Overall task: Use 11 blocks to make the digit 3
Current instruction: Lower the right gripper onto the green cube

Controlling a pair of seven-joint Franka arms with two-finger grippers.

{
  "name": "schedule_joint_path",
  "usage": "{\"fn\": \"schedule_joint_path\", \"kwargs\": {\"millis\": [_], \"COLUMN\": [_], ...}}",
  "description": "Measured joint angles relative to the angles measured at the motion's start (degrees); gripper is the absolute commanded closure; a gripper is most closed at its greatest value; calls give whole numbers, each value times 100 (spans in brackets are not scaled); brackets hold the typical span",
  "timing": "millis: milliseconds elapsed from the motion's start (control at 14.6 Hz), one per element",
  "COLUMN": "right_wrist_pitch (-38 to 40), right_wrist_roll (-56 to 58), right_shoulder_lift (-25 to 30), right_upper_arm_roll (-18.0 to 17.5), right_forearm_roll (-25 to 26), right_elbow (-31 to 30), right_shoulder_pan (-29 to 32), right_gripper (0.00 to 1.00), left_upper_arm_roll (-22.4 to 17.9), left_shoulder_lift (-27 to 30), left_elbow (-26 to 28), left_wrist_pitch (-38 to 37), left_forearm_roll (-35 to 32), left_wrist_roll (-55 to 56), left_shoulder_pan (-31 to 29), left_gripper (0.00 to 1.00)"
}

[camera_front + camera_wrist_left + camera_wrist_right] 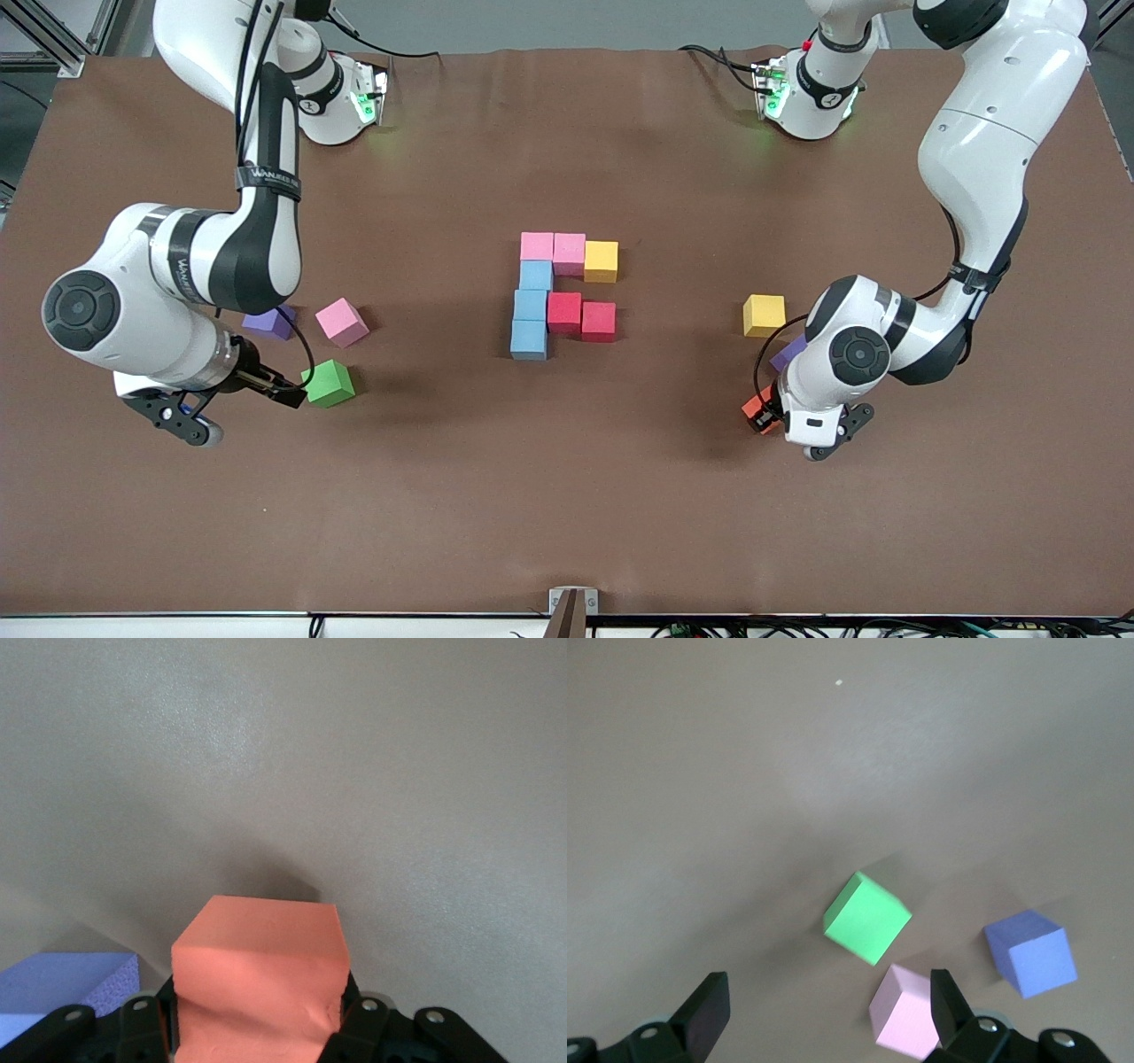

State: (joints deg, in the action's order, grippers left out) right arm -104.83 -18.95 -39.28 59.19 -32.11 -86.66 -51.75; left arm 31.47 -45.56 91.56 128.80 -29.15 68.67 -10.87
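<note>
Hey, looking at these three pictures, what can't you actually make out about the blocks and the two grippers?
- Left gripper, front view: hidden by its own wrist, so only an edge of the orange block shows.
- Left wrist view: frame edge cuts off part of the orange block; the grip itself is seen.
- Purple block, front view: mostly covered by the left arm.
- Other purple block, front view: partly under the right arm.
</note>
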Motion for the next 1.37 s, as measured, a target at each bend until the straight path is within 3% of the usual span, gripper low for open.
{"fn": "schedule_joint_path", "kwargs": {"millis": [479,752,1094,1368], "right_wrist_pitch": [-1201,-1261,-1529,-2378], "right_wrist_roll": [-140,-1232,-1563,-2110], "right_shoulder_lift": [-32,-31,-34,-48], "right_upper_arm_roll": [-64,-108,-154,-598], "right_forearm_roll": [-41,-195,-1022,-1079], "right_elbow": [-1256,-1443,-1781,-2151], "right_shoulder_pan": [-51,-124,-218,-247], "right_gripper": [0,0,0,0], "left_upper_arm_roll": [-10,-10,-10,-12], "left_shoulder_lift": [0,0,0,0], "left_elbow": [-37,-39,-39,-39], "left_wrist_pitch": [0,0,0,0], "left_forearm_roll": [0,0,0,0], "left_wrist_roll": [0,0,0,0], "left_shoulder_pan": [-43,-45,-46,-46], "left_gripper": [56,56,56,56]}}
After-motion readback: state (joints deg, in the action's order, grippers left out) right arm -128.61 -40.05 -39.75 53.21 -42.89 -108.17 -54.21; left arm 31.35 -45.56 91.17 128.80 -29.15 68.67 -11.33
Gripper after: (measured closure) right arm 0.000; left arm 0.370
